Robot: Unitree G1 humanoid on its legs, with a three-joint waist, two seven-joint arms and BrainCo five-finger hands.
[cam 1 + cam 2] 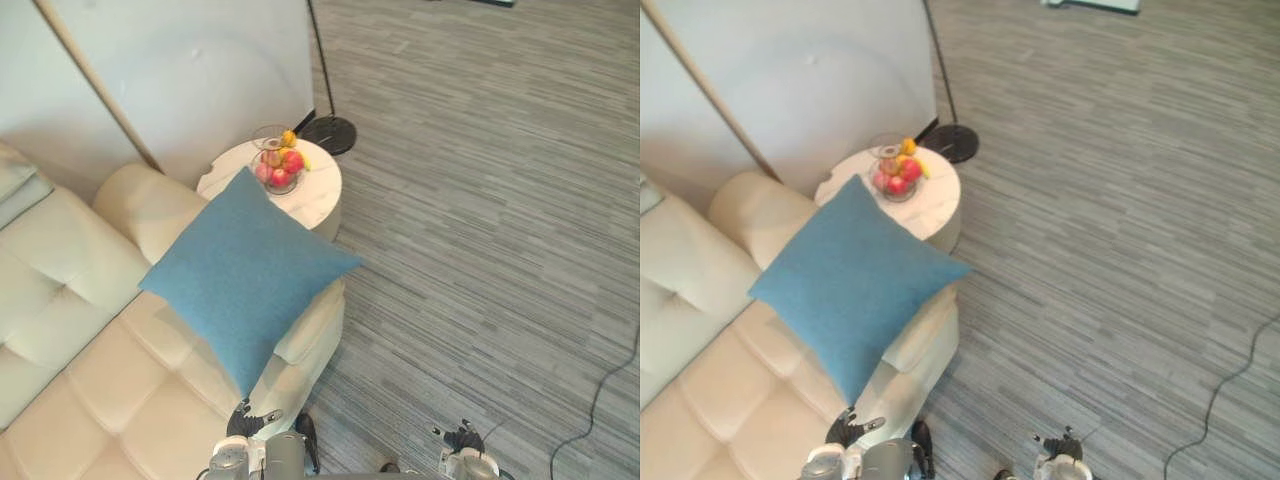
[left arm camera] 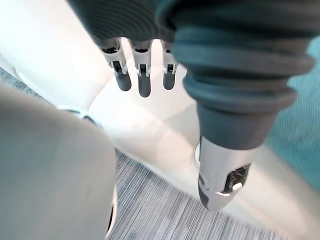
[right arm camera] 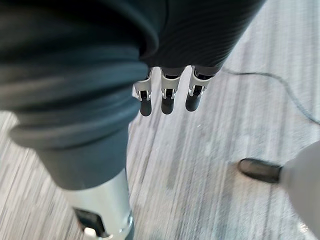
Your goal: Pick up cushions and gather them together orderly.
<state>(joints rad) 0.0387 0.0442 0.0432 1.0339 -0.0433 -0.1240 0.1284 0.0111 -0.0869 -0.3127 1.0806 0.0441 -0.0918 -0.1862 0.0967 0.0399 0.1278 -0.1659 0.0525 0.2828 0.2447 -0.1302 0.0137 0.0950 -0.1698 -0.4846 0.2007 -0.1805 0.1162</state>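
Note:
A square blue cushion [image 1: 245, 272] lies tilted over the arm of a cream leather sofa [image 1: 70, 340], one corner pointing at the side table. My left hand [image 1: 243, 420] hangs low beside the sofa's front corner, just below the cushion's lowest corner and apart from it. Its fingers [image 2: 143, 82] are straight and hold nothing, with the sofa's edge past them and the blue cushion [image 2: 302, 125] off to one side. Over the carpet, my right hand [image 1: 462, 438] hangs with its fingers [image 3: 167, 100] relaxed and nothing in them.
A round white side table [image 1: 310, 200] with a glass bowl of fruit [image 1: 280, 165] stands behind the sofa arm. A floor lamp's black base [image 1: 328, 133] sits by the white wall panel [image 1: 180, 70]. Grey striped carpet [image 1: 480, 230] spreads to the right.

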